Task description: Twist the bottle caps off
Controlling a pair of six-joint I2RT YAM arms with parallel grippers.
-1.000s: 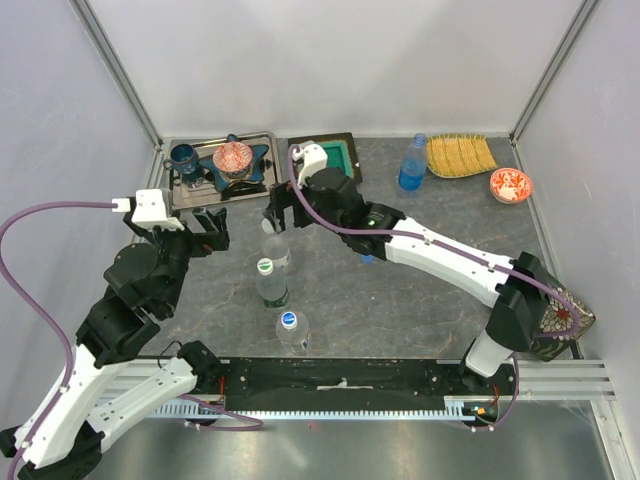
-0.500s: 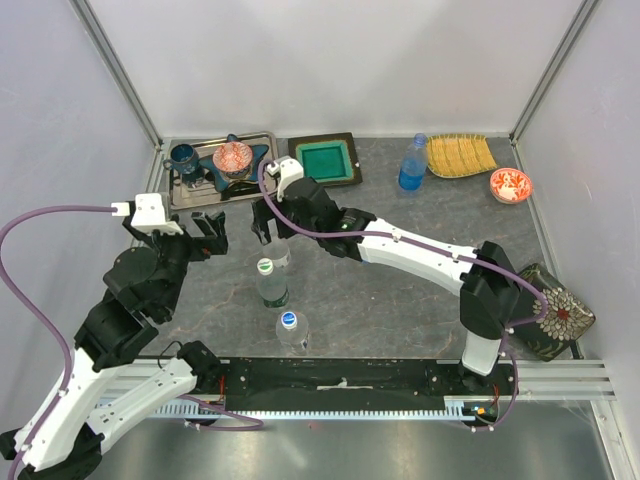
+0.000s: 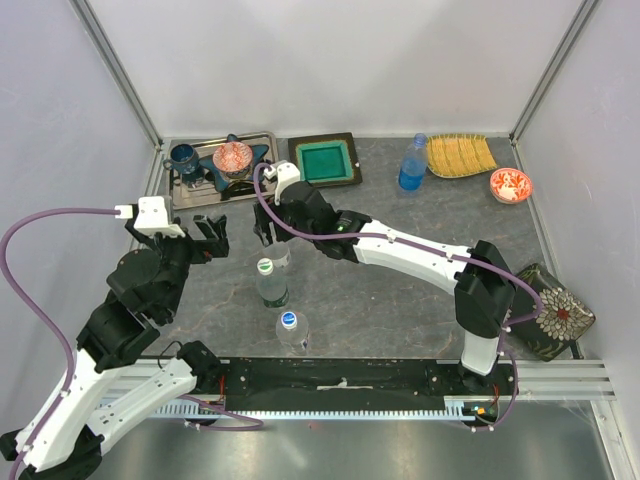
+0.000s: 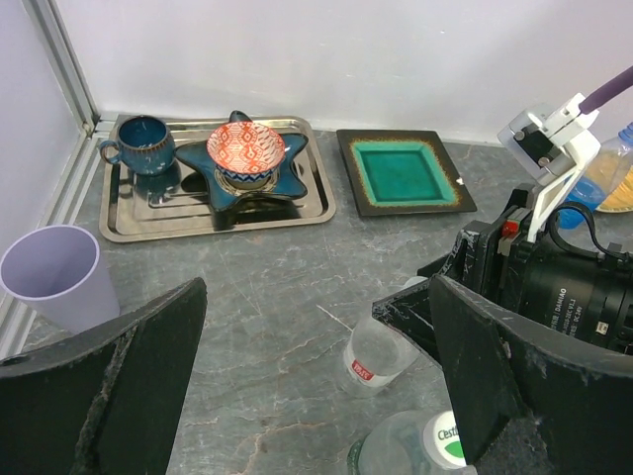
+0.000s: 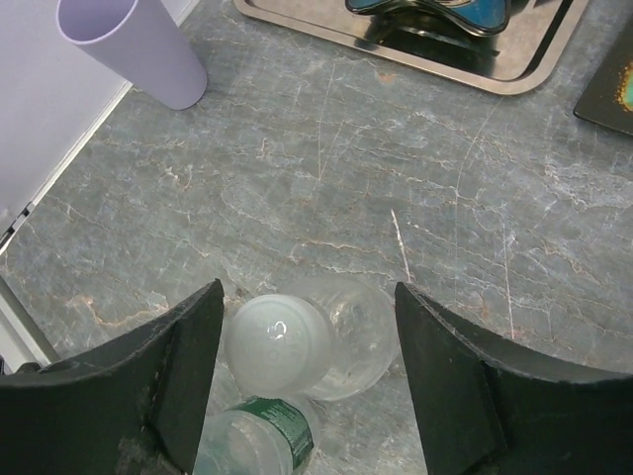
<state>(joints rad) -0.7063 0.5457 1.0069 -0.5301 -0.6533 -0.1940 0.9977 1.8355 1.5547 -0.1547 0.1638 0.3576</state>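
Three bottles stand in a cluster at centre-left. The clear bottle (image 3: 276, 252) has a pale grey-white cap (image 5: 277, 343). The green-label bottle (image 3: 270, 286) has a green-and-white cap (image 4: 453, 440). The third bottle (image 3: 292, 332) has a blue-and-white cap (image 3: 288, 320). A blue-tinted bottle (image 3: 411, 168) with a blue cap (image 3: 420, 139) stands at the back. My right gripper (image 3: 268, 230) is open and hovers over the pale-capped bottle, with its fingers (image 5: 465, 376) either side and apart from it. My left gripper (image 3: 211, 236) is open and empty, left of the cluster.
A lilac cup (image 4: 59, 277) stands at the far left. A steel tray (image 3: 172, 195) holds a blue mug, a star dish and a red-patterned bowl (image 3: 232, 157). A green square plate (image 3: 325, 160), a yellow dish (image 3: 460, 154), a second red bowl (image 3: 511, 184) and a dark flowered dish (image 3: 560, 315) lie around.
My right gripper has swung left and nearer, from beside the green plate to over the pale-capped bottle. My left arm has barely moved.
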